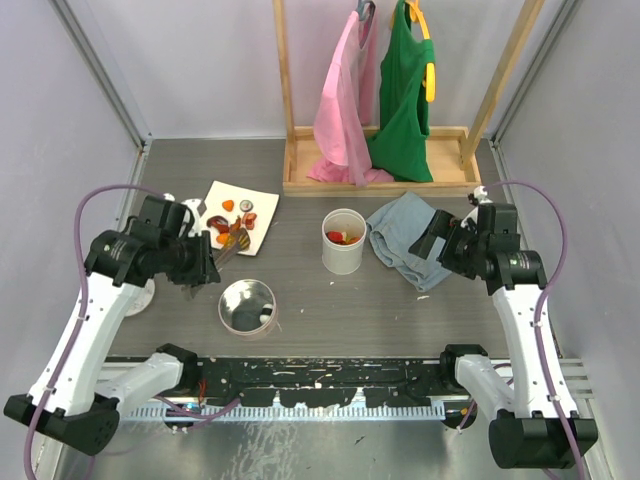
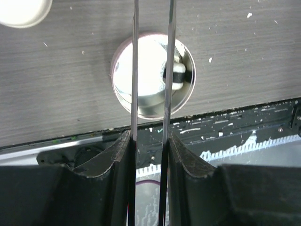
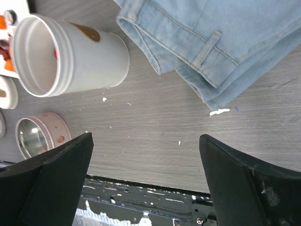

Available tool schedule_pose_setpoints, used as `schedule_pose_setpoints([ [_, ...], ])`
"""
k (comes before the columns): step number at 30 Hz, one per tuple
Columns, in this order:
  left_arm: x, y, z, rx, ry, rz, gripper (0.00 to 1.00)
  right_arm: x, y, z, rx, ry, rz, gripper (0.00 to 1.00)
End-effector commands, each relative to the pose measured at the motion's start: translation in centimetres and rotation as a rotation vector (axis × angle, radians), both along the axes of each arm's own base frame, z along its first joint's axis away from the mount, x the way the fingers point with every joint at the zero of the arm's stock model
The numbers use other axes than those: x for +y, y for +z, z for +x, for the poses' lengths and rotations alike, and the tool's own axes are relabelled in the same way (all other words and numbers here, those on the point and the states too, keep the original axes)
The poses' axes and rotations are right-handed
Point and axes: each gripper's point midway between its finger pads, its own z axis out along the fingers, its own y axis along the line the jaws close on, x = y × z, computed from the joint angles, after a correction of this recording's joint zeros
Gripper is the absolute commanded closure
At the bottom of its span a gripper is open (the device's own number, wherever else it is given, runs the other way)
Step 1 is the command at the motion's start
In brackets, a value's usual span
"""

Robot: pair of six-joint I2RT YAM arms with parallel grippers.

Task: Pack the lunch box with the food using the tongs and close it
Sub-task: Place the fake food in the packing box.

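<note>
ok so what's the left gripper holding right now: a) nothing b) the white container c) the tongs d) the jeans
c: the left wrist view shows the left gripper closed on the tongs, their two thin metal arms running between its fingers.

Grey wood-grain tabletop between pale lilac walls, wooden garment rack with pink top and green top at the back.
</note>
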Motion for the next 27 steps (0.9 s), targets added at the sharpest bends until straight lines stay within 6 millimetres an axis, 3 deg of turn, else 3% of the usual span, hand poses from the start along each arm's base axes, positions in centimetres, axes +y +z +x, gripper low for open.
schedule_pose_setpoints([
  [1, -0.6, 0.4, -2.3, 0.018, 0.009, -0.084, 0.74, 0.3, 5.4, 2.3, -0.167, -0.039, 0.041, 0.00],
  [9, -0.6, -0.9, -6.2, 0.090, -0.031, -0.125, 0.74, 0.2, 14.7, 6.0, -0.426, -0.167, 0.167, 0.00],
  [12, -0.4, -2.4, -7.1, 0.125, -0.038, -0.115, 0.75, 0.0, 16.8, 6.2, -0.499, -0.203, 0.205, 0.00],
  [15, 0.1, -3.3, -7.6, 0.145, -0.038, -0.089, 0.76, -0.2, 14.9, 4.9, -0.488, -0.270, 0.264, 0.00],
  [19, 0.5, -3.6, -8.3, 0.144, -0.038, -0.079, 0.76, 1.1, 13.0, 2.6, -0.543, -0.206, 0.328, 0.00],
  [22, 0.4, -3.8, -8.1, 0.119, -0.028, -0.093, 0.76, 0.2, 11.8, 2.2, -0.557, -0.215, 0.249, 0.00],
  [27, 0.0, -4.6, -8.0, 0.139, -0.025, -0.113, 0.76, 0.1, 8.2, 2.1, -0.438, -0.170, 0.164, 0.00],
])
